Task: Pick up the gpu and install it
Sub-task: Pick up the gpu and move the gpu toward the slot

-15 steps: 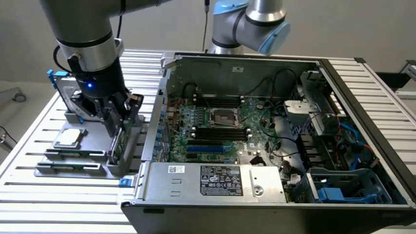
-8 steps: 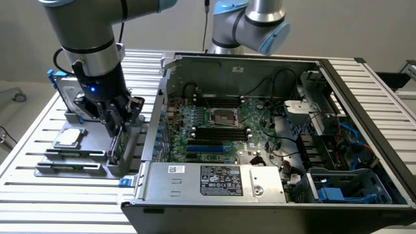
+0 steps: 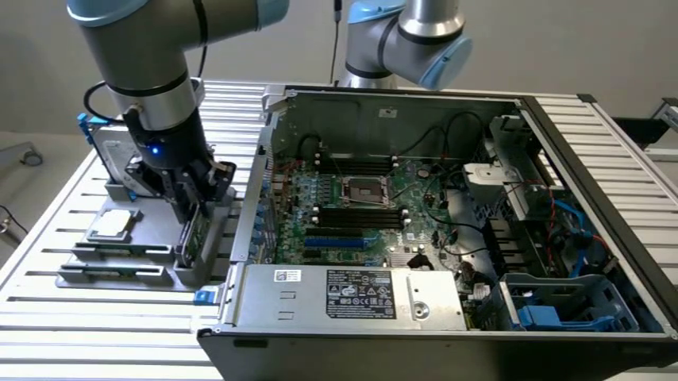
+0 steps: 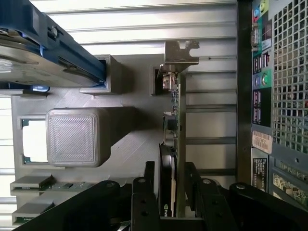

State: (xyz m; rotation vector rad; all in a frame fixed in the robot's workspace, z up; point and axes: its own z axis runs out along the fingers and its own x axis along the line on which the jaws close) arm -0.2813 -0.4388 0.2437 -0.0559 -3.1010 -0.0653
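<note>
The gpu [image 3: 192, 235] stands on its long edge in a grey holder [image 3: 119, 274] on the slatted table, at the exterior view's left of the open computer case [image 3: 250, 214]. My gripper [image 3: 189, 208] reaches straight down onto it. In the wrist view the gpu [image 4: 174, 120] appears edge-on, black face on one side, green board on the other, with its silver bracket [image 4: 180, 53] at the far end. The gripper [image 4: 170, 167] straddles the card, and its black fingers [image 4: 150, 180] are not yet gripping it. The card still sits in the holder.
A silver hard drive in a blue frame [image 3: 106, 151] stands behind the holder, and a square CPU chip [image 3: 114, 225] lies beside the card. Inside the case, the motherboard [image 3: 350, 202] has blue slots [image 3: 333, 238]. A second arm [image 3: 408, 40] stands behind the case.
</note>
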